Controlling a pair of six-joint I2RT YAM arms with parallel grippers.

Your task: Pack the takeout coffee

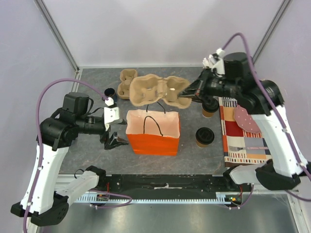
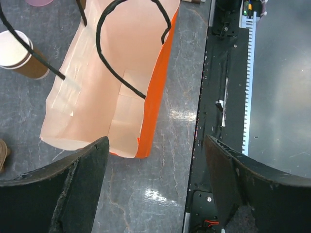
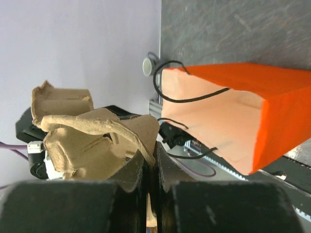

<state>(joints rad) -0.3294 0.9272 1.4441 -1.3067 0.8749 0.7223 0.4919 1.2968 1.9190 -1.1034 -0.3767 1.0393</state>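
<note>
Two coffee cups, near (image 1: 204, 137) and far (image 1: 209, 112), are standing upright right of the orange bag (image 1: 153, 138). The far cup is sitting just below the right gripper (image 1: 184, 94), which is clamping a cardboard carrier (image 1: 158, 90). The left gripper (image 2: 156, 141) is moving with fingers apart.

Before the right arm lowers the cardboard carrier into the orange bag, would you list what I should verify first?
1. Right gripper shut on the cardboard carrier: ok, the jaws are closed on its edge.
2. Orange bag upright with its mouth open: ok.
3. Black cord handles clear of the mouth: not ok, they loop across the opening.
4. Carrier centred over the mouth: cannot tell; the top view shows it toward the bag's far rim.
5. Left gripper steadying the bag: not ok, it is open at the bag's left end and not touching it.
</note>
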